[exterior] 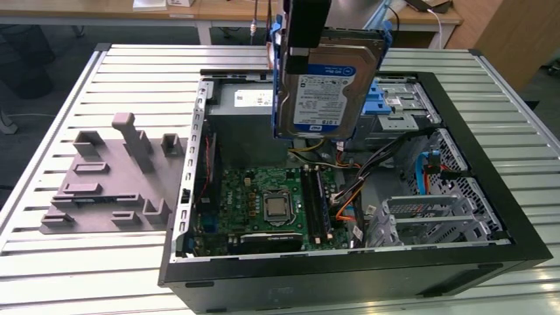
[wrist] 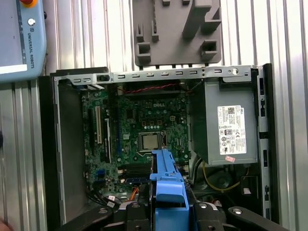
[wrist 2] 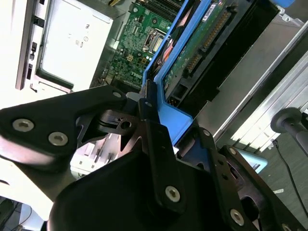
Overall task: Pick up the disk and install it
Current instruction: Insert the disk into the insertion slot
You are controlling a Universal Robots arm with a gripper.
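1. Gripper [exterior: 303,56] was clamped on the disk [exterior: 328,88], fingers [wrist 2: 153,130] pinching the blue carrier frame's end (clearest in the second wrist view).
2. Disk hung upright, label facing the exterior camera, over the open computer case [exterior: 490,190]. It sat in the air above the interior, with the grey power supply [exterior: 249,102] toward the exterior view's left and the drive cage [exterior: 398,105] toward its right.
3. Case lay on its side, panel off, green motherboard [exterior: 262,203] exposed.
4. Surface: slatted aluminium table [exterior: 52,262], ribs running across the exterior view.
5. Grey fixture block [exterior: 105,177] lay on the table just beside the case, on the exterior view's left.
6. Room: wooden desks [exterior: 219,10] behind the table, dark floor [exterior: 35,72] beneath them, and a wood panel [exterior: 512,33] on the exterior view's right.
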